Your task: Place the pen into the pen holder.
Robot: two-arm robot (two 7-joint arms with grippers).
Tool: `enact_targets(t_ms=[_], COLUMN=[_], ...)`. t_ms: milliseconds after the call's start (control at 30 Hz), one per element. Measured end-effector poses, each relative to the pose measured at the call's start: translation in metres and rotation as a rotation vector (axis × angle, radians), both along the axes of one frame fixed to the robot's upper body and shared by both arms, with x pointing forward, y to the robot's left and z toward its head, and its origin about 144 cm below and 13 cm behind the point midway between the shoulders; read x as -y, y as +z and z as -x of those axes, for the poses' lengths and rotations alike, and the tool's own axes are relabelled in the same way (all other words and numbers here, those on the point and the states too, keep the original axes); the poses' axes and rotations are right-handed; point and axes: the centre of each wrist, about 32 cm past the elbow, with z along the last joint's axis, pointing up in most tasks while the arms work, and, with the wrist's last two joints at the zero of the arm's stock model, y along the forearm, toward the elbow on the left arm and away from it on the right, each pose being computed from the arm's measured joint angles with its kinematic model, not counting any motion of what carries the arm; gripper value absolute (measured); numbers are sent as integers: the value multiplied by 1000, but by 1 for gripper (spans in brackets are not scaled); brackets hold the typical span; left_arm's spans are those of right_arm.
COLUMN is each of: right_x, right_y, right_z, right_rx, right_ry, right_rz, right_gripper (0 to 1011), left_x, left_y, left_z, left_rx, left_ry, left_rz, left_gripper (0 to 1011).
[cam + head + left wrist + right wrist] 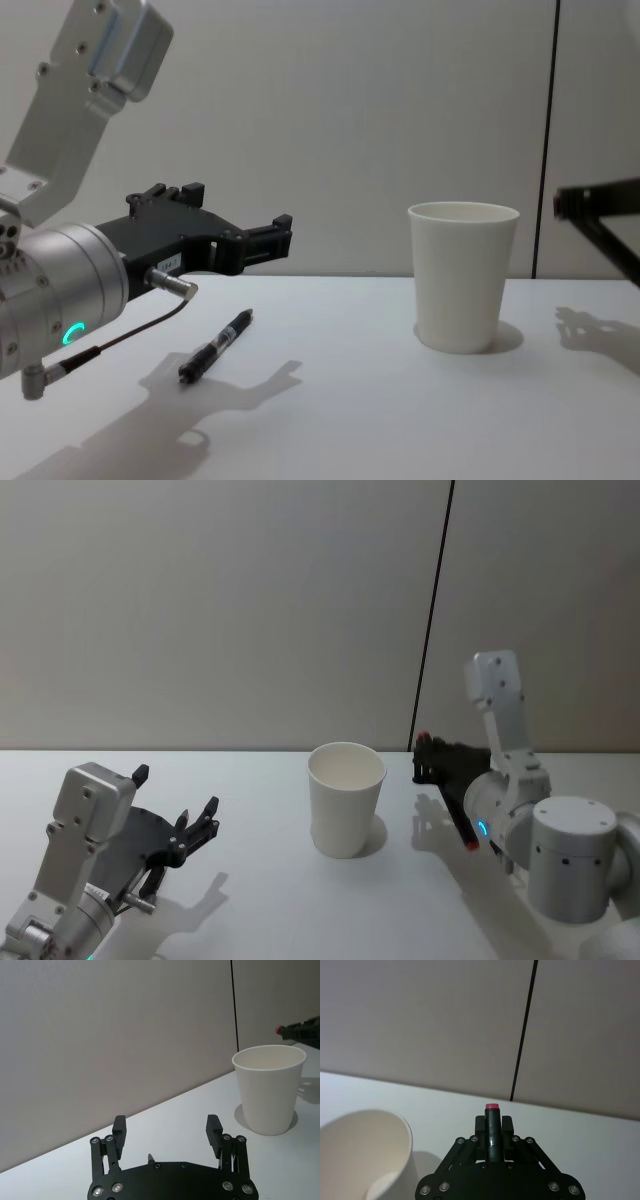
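Pen holder point(346, 805): white paper cup, upright on the table point(280, 900) with its mouth open to the ceiling, standing between my two arms and closer to the right one.
Left gripper point(166, 1124): hovering low over the table well to the left of the cup, fingers spread wide, nothing between them. It's idle.
Right gripper point(493, 1121): up at about rim height, just beside the cup on its right, fingers pressed together on the pen.
Pen point(493, 1137): dark barrel with a red end, off the table, clamped in my right fingers. The red end pokes out past the fingertips. It is beside the cup, not over the mouth yet.
Second pen point(216, 346): black, lying flat on the table close to my left gripper, well apart from the cup.
What could go wrong: I'm sitting level with the rim, so a sideways sweep could clip it, and I judge a paper cup this light would slide or tip. If I let go before the tip is inside the mouth, the pen drops onto the table. A pen leaning hard on one wall might also topple the cup.
Inside the cup: bare white wall as far down as I can see, no pen in it. The bottom is hidden.
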Motion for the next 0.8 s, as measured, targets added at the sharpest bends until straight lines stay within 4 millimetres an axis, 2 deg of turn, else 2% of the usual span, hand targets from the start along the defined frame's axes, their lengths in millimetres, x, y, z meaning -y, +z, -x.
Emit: enact_targets(t_ms=[433,800], right_x=[0,-9], right_y=[14,13], right_z=[5,7], right_rx=[205,304], right_ry=[-4,17], right_rz=[-56,-74], right_gripper=[193,193], left_x=[0,0], left_y=[0,0], left_z=[0,0], left_rx=[0,0], left_ry=[0,0], left_rz=[0,0], left_gripper=[1004,1003])
